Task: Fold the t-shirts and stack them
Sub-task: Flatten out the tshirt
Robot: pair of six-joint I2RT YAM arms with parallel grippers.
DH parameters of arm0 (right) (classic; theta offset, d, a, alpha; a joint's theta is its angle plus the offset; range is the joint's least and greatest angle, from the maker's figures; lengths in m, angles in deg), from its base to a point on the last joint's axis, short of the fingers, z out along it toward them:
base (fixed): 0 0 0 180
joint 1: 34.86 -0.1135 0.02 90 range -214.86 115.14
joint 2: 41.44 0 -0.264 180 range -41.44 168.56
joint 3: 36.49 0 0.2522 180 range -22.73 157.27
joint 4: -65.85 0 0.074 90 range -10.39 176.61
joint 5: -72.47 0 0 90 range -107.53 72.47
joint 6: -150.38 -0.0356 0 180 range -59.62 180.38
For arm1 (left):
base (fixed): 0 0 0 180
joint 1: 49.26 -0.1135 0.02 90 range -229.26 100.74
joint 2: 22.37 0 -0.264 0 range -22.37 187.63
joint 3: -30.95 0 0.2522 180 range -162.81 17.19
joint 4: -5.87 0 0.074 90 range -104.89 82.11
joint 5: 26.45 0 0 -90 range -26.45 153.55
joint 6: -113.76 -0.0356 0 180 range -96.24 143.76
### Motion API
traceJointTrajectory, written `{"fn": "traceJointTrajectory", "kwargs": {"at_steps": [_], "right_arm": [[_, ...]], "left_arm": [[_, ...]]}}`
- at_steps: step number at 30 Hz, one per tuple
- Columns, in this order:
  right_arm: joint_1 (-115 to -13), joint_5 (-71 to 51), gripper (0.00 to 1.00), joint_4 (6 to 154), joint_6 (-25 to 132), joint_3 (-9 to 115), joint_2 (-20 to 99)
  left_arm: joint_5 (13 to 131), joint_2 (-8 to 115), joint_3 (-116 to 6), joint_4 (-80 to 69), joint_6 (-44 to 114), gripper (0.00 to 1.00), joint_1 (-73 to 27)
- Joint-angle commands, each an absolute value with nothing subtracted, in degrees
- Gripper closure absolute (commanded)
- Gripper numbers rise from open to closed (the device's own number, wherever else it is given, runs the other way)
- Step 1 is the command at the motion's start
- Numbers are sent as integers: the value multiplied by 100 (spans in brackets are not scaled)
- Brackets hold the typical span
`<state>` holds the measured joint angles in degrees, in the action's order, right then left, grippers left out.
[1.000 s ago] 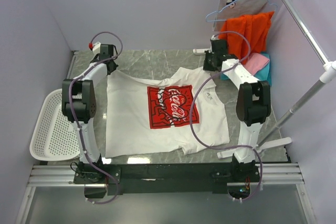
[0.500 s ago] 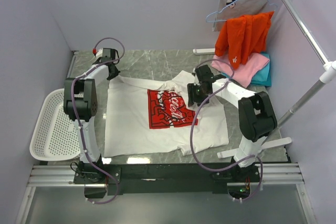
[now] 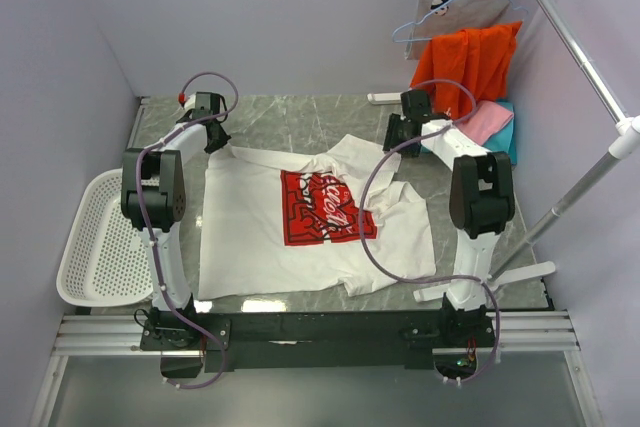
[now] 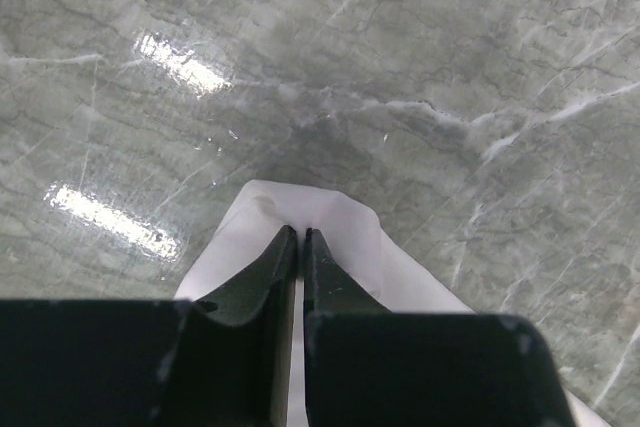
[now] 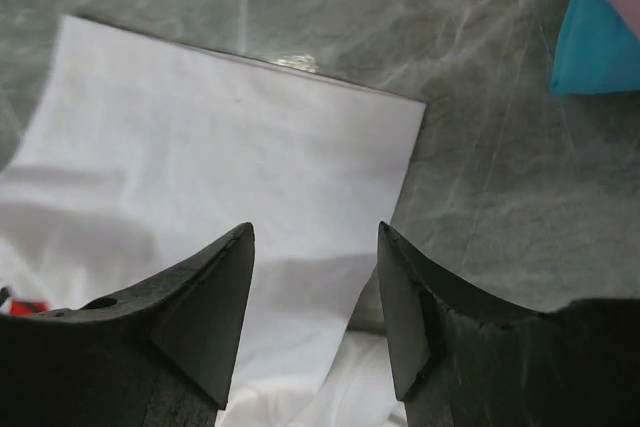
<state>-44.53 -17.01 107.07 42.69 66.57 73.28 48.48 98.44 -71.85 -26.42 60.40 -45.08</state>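
Early stage. White shirt (image 3: pixel 300 222) flat mid-table (image 3: pixel 300 119), print up, right side partly turned in. Left gripper (image 4: pixel 301 232) narrow, pinching shirt's far-left corner. Right gripper (image 5: pixel 315 232) wide, empty, over shirt's far-right part. Pink shirt (image 3: pixel 490 119), teal shirt (image 3: pixel 506 139) piled at far-right edge. Judged: most folding and all stacking left.

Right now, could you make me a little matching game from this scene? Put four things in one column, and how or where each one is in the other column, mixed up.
Things:
1. left claw
2. right claw
3. orange garment
4. white basket

States or places:
A. hanging in the far right corner
B. open, above flat white cloth
C. at the left side, next to the left arm
D. closed on a corner of the white t-shirt

Pairs: 1-D, 2-B, 3-A, 4-C.
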Motion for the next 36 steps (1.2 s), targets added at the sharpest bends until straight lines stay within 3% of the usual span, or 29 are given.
{"fn": "traceJointTrajectory", "kwargs": {"at_steps": [1, 15, 31, 34, 36], "right_arm": [[-4234, -1858, 41, 10694, 4043, 7068, 7782], [-3899, -1507, 41, 11142, 4060, 8211, 8732], [-3899, -980, 49, 11529, 4289, 8291, 8925], [-3891, -944, 63, 11765, 4341, 8616, 9118], [-3899, -865, 81, 11846, 4385, 8887, 9233]], "left_arm": [[4967, 9760, -7203, -2521, 6006, 91, -4513], [4993, 9725, -7194, -2556, 5979, 92, -4513], [4949, 9795, -7255, -2679, 5944, 92, -4522], [4975, 9804, -7273, -2688, 5944, 92, -4522], [4976, 9821, -7290, -2714, 5935, 92, -4522]]}}
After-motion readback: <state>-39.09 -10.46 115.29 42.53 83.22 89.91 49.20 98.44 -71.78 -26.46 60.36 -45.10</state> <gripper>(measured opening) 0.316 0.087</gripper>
